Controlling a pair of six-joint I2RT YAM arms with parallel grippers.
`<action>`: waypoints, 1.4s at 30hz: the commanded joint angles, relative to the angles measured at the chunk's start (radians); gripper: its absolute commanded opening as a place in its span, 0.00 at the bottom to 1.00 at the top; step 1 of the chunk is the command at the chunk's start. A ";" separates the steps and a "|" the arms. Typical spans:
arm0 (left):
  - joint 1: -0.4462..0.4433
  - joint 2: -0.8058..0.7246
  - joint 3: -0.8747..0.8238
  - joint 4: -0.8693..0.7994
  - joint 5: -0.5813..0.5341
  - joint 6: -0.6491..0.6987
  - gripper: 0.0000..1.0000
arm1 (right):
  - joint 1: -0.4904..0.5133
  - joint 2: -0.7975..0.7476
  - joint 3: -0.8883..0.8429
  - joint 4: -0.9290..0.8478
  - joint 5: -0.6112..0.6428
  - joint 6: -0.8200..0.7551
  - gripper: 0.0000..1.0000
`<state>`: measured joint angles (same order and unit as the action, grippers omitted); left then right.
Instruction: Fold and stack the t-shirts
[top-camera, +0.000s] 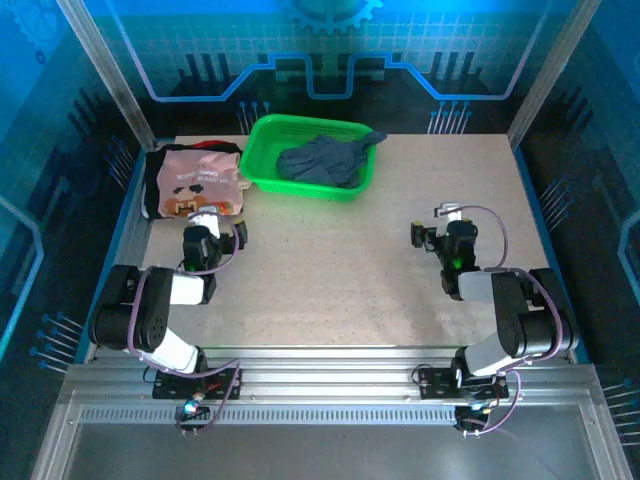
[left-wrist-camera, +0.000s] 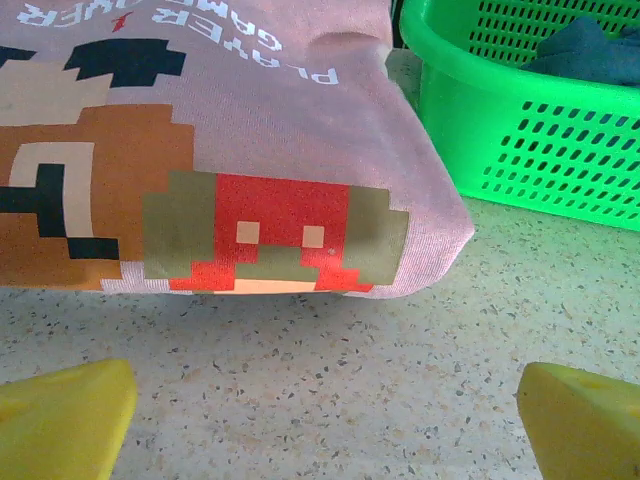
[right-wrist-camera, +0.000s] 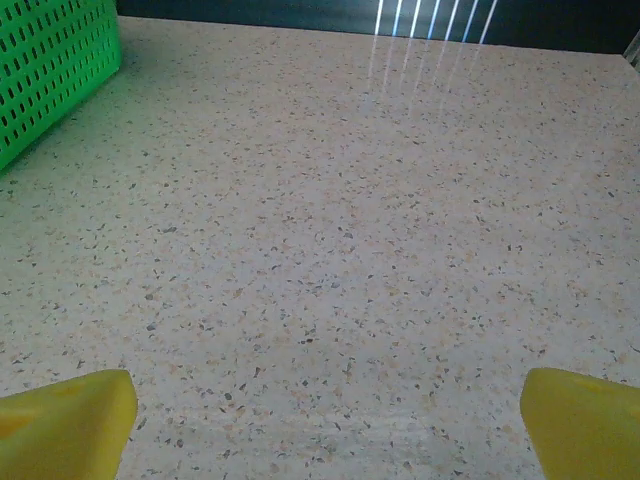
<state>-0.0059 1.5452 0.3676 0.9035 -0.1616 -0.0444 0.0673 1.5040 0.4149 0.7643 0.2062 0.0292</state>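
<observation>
Far-left corner of the worktop (top-camera: 350, 260): pink t-shirt (top-camera: 195, 185) lying folded, pixel-art print up, on top of a black shirt (top-camera: 150, 190) that pokes out at its left and far edges. Left arm (top-camera: 170, 290) sits just on the near side of that stack, pointing at it. Left jaws are spread wide with nothing in them. In the left wrist view the yellow fingertips (left-wrist-camera: 60, 410) sit at the bottom corners over bare worktop, apart from the cloth, and the pink t-shirt's (left-wrist-camera: 300, 120) near folded edge lies flat right ahead. Right of the stack, just beside it, is a green mesh basket (top-camera: 262, 170) at the far-centre. The slate-blue t-shirt (top-camera: 325, 160) is bunched up inside it, unfolded, one bit draped over the far-right rim. The left wrist view catches the basket's (left-wrist-camera: 520, 130) wall and a bit of the blue cloth (left-wrist-camera: 590, 45) above the rim. Right arm (top-camera: 500, 290) is well apart from all the shirts, over open worktop on the right. Right jaws are also wide open and empty, fingertips (right-wrist-camera: 60, 415) over bare speckled surface, basket corner (right-wrist-camera: 50, 70) off at upper left.
</observation>
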 joint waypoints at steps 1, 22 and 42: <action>-0.008 0.003 0.006 0.025 -0.015 0.023 0.99 | 0.009 -0.005 -0.007 0.030 0.016 0.013 1.00; -0.008 0.003 0.008 0.024 -0.015 0.023 0.99 | 0.010 -0.005 -0.007 0.030 0.016 0.013 1.00; -0.013 -0.194 0.977 -1.354 0.249 -0.298 0.99 | 0.090 0.039 0.978 -1.353 -0.461 0.403 1.00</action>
<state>-0.0097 1.3220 1.2682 -0.1242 -0.0677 -0.2195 0.1165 1.4387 1.3247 -0.3092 -0.0681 0.3164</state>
